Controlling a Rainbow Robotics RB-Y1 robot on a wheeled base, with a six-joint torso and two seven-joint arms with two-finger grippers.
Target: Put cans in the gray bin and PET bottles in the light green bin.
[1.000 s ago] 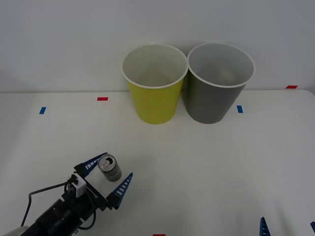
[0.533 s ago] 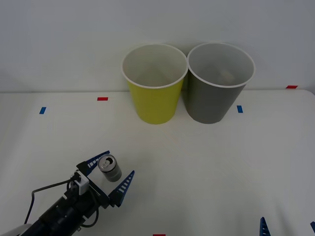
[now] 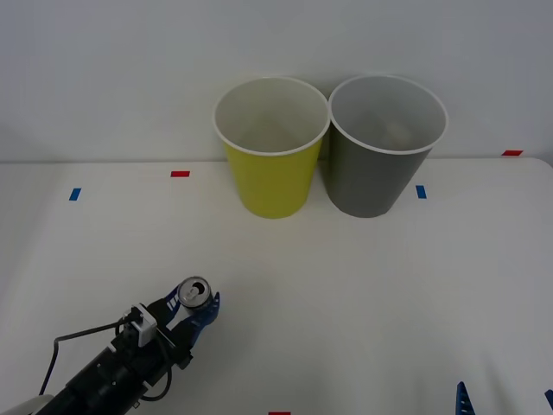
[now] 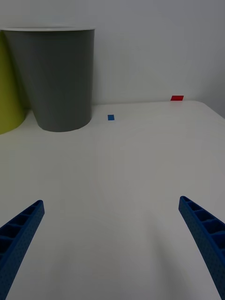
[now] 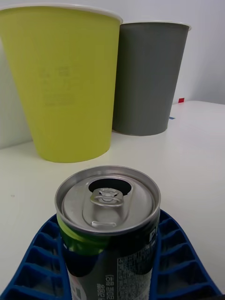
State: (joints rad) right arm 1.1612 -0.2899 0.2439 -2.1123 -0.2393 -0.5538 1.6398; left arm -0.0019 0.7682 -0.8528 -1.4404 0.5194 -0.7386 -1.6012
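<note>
Near us, our left pincer [image 3: 192, 309] hugs the can [image 3: 192, 296] tight on the table [image 3: 363, 285]. Our right pincer [image 4: 112, 243] waits, spread wide. We should lift straight up, then carry it past the light green bin [image 3: 270, 147] to the gray bin [image 3: 384, 147].

A white table [image 3: 363, 285] carries small red [image 3: 180, 174] and blue tape marks [image 3: 421, 191], apparently stuck flat.
</note>
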